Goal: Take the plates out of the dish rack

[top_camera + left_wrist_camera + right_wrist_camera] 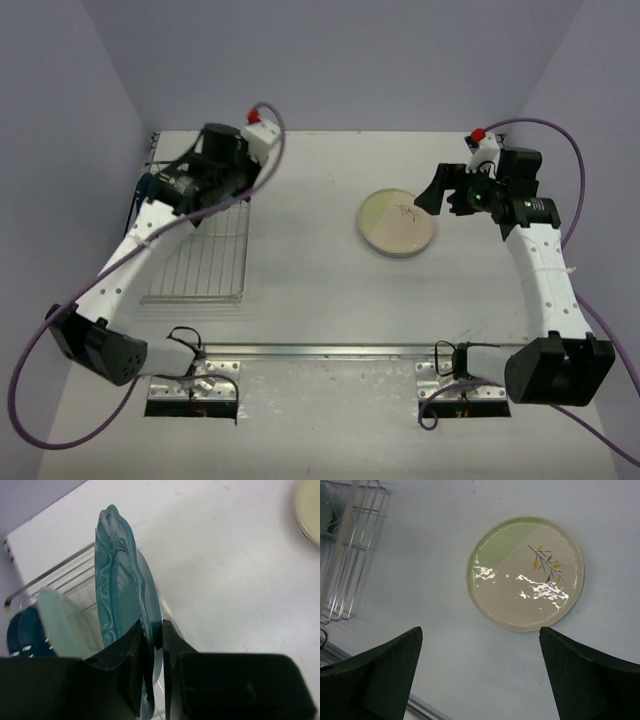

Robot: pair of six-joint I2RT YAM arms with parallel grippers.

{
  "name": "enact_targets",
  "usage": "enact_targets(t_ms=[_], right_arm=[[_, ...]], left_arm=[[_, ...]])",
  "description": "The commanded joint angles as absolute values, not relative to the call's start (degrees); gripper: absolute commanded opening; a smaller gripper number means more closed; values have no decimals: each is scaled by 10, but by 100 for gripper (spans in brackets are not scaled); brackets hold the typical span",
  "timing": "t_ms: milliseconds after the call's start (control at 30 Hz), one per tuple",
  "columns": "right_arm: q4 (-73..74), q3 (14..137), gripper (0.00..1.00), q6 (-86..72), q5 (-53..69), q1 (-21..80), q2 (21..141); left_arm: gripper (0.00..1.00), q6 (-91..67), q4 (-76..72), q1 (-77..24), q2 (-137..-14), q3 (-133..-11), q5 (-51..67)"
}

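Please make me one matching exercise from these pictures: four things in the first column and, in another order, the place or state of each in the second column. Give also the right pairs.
1. teal plate
2. sprig plate
3. navy plate
4. right gripper

A. flat on the table
B. open, holding nothing
C. in the dish rack, partly behind the pale plate
D. rim between the fingers of the left gripper

Pairs: 1-D, 2-A, 3-C, 4-B
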State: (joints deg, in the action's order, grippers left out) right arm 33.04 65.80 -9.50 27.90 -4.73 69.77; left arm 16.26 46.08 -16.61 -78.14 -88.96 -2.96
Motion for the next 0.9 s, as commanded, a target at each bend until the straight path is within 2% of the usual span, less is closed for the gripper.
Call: enact_targets(t_ms=[0,200,300,400,667,867], right_arm=[[320,666,99,-162,352,-46,712],[304,642,99,-221,448,-46,740],[288,632,99,-249,506,-43,759],[272,626,99,-265,536,-35,771],[248,613,99,-270,532,44,783],[259,660,97,-259,527,88,832]], left_arm=[[0,409,217,-362,-657,-732,-281],[0,681,21,-536,-588,-518,-385],[0,784,-114,-584,-569,-445,-396],[0,850,-189,-620,-567,-399,-398],[0,844,-235,-672,-614,-394,-399],[0,839,-248,-700,-638,-389,-398]])
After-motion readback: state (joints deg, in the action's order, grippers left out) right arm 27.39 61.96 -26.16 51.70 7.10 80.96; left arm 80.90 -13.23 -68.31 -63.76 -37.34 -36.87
